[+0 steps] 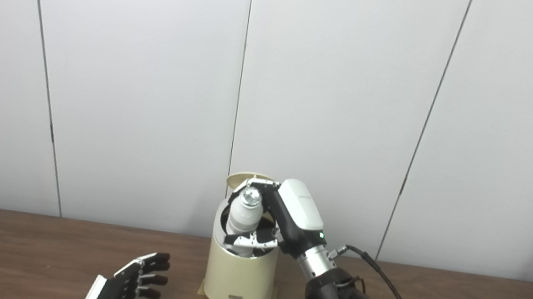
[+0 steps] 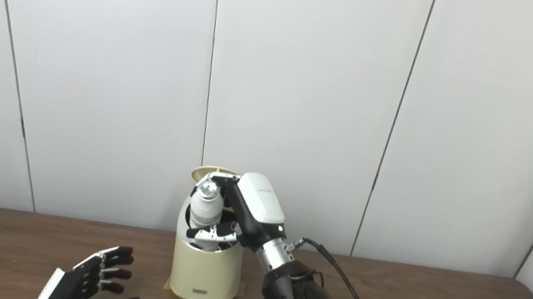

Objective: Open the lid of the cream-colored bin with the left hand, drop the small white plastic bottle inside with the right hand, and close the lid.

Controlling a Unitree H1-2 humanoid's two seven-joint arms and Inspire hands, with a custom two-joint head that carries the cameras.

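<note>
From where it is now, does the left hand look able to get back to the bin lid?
Probably yes: the left hand is open, beside the bin; the raised lid shows behind the bottle-holding right hand.

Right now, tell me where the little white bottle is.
The bottle is near the table's middle, upright in the right hand, directly over the open bin; the left hand waits open to the left.
</note>
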